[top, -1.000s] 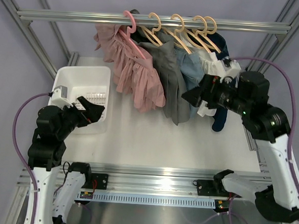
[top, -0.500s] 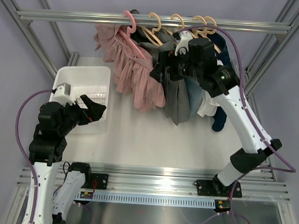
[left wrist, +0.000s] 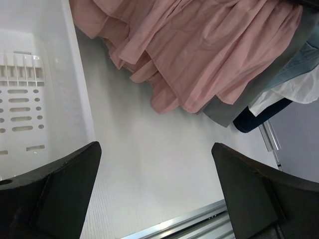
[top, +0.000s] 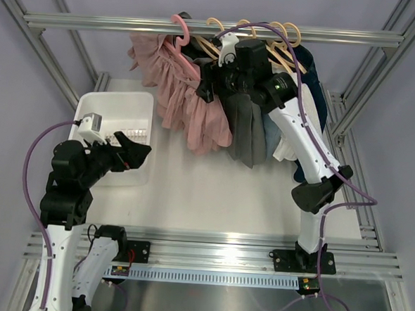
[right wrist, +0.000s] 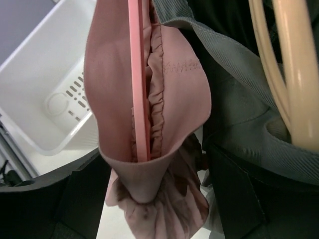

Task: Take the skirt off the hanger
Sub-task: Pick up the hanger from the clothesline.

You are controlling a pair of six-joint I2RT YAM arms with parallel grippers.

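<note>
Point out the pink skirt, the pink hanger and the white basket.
pink skirt [top: 192, 112], top external view, ruffled folds.
pink hanger [right wrist: 138, 74], right wrist view, straight bar.
white basket [top: 115, 111], top external view, bare inside.

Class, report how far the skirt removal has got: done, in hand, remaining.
Done: nothing; the pink skirt hangs on its pink hanger. In hand: the right tool, open, brackets the skirt's end. Remaining: grip it and pull it off; the left tool hovers open.

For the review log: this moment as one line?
right gripper: open, straddling pink skirt at pink hanger end | left gripper: open, near white basket | removal: not done
</note>
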